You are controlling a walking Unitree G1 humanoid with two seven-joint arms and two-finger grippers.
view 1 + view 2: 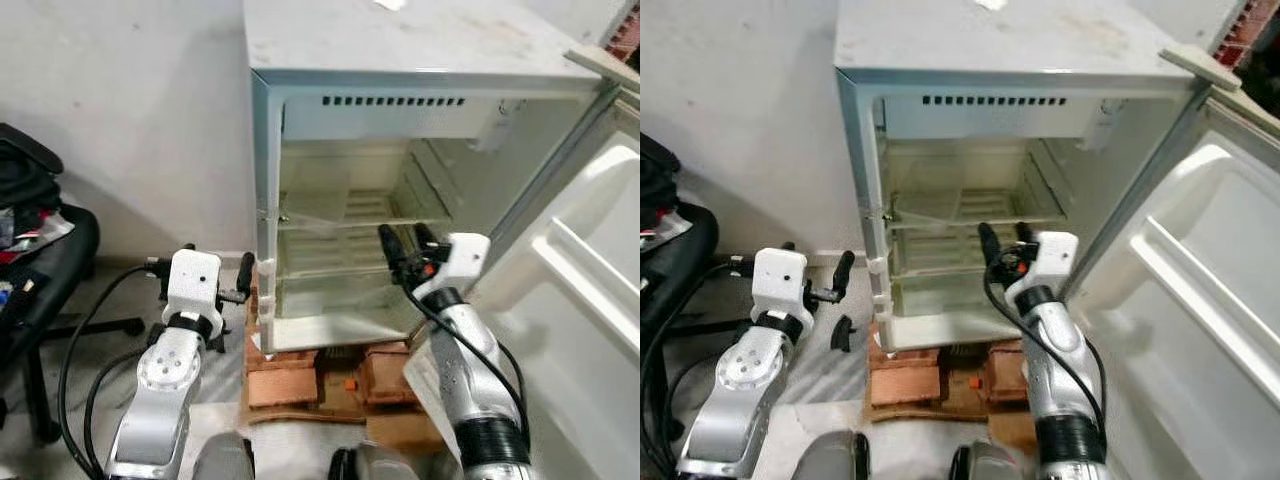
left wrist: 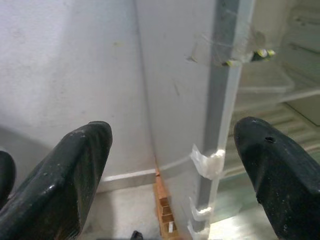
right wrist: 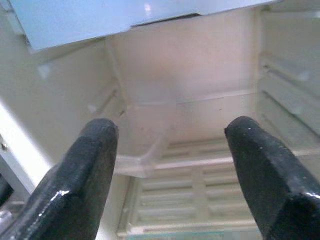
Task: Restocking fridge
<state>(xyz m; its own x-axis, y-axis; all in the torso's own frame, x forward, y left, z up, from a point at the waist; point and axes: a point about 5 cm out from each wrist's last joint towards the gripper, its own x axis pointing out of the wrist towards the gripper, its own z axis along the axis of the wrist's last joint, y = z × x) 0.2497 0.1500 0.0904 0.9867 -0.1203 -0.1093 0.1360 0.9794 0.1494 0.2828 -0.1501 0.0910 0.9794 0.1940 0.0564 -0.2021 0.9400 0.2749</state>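
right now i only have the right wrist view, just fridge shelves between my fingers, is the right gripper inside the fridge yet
Observer: The right gripper is raised at the open fridge front, level with its upper shelf.
Operator: where's the left one
Observer: The left gripper, open and holding nothing, is outside the fridge's left wall, well above the floor.
Operator: door in my way
Observer: The fridge door is swung wide open on your right.
Operator: what's it standing on
Observer: Bricks.

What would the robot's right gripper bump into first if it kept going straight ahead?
Probably the fridge's pale back wall. The open right gripper points into the compartment above the slatted shelf, with nothing visible between; depth is uncertain.
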